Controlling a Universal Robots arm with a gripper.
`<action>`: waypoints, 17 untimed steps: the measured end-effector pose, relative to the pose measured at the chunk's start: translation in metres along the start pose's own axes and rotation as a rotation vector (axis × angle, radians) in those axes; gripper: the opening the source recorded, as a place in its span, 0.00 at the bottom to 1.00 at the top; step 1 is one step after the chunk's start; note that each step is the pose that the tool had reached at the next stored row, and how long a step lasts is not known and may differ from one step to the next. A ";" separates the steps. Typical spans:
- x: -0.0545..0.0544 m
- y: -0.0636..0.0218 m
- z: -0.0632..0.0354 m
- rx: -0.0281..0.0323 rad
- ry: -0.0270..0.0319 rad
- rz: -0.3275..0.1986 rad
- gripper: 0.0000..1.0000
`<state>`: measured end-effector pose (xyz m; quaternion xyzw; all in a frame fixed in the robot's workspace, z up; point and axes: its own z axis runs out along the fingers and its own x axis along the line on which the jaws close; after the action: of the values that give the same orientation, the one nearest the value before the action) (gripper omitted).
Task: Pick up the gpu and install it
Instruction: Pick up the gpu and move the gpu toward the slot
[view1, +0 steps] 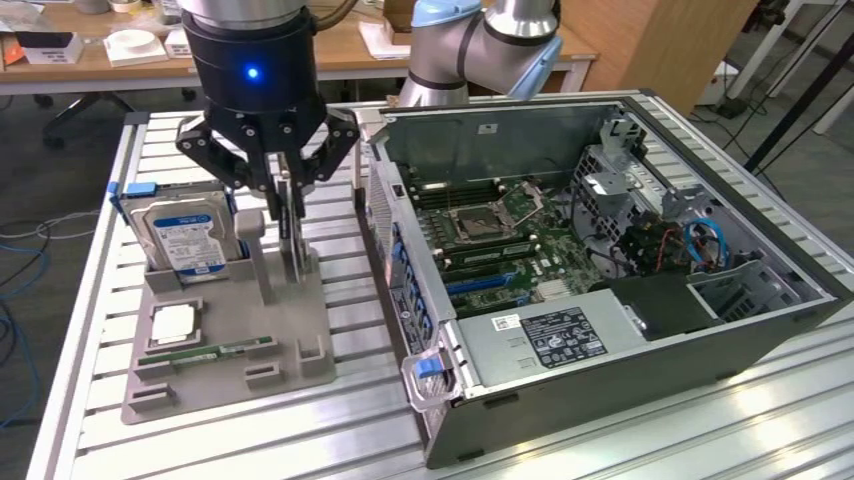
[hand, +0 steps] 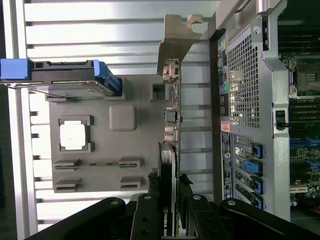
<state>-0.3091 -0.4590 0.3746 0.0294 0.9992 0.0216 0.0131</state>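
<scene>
Steel PC case (view1: 601, 400) lies open on its side, mobo facing up. Grey tray (view1: 227, 385) just beside it holds hard drive (view1: 187, 240), CPU (view1: 174, 323) and memory stick (view1: 214, 351). Gpu (hand: 170, 165) stands on edge at tray's case-side, long axis parallel to case's rear wall. It's directly under gripper (view1: 286, 208), whose jaws are narrow and pinch its top edge.

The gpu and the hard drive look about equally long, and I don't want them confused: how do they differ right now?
The thin flat black gpu with a silver bracket is slim; the boxy silver hard drive with a blue-white label is much thicker. The gpu is clamped in the black gripper; the hard drive stands untouched. Both stand on edge at the grey plastic holder.
</scene>
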 end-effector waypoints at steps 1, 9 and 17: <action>0.000 0.0000 -0.0008 0.0001 0.0001 0.000 0.26; 0.000 0.0004 -0.0091 0.0001 0.0002 0.000 0.26; 0.000 0.0008 -0.0183 0.0000 0.0000 0.000 0.26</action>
<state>-0.3091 -0.4590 0.3930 0.0294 0.9992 0.0216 0.0131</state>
